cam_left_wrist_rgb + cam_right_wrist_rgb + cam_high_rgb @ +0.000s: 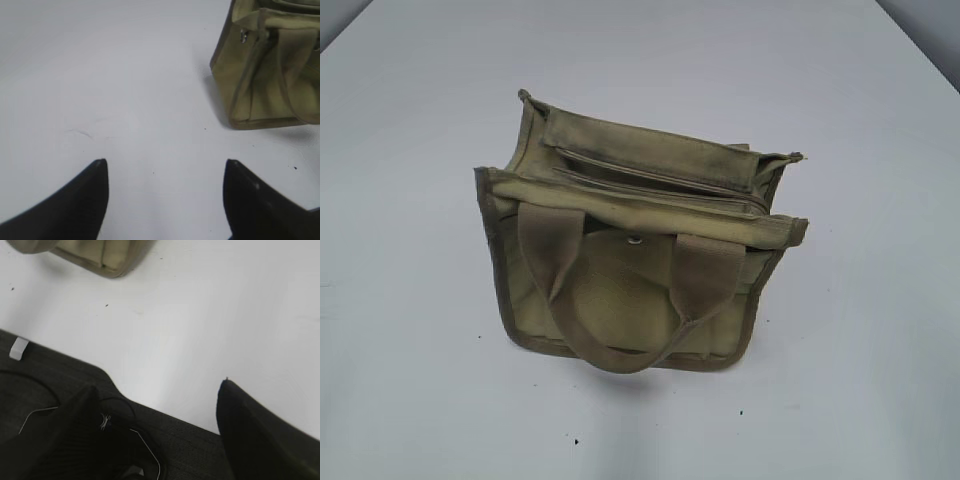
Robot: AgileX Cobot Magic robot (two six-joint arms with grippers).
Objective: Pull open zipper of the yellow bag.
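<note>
White table (410, 380) shows in every view, bare but for the bag (635, 265), which stands upright near its middle, well clear of every edge. The zipper (660, 185) runs along the bag's top and looks parted, with a dark gap between its edges; I cannot pick out its pull tab. One handle (620, 300) droops over the front below a snap (636, 239).

Neither arm appears in the exterior view. The left gripper (165, 167) hangs spread wide over bare table, holding nothing, with the bag just ahead to its right. The right gripper (157, 387) is likewise spread and empty, back at the near edge, over dark cloth (45, 385) and a thin cable (145, 445) below it.

The bag is soft and unanchored: my guess is that pulling the tab without the other gripper pinning the bag would drag or tip the whole thing. Grabbing the handle instead of the tab is another risk.
</note>
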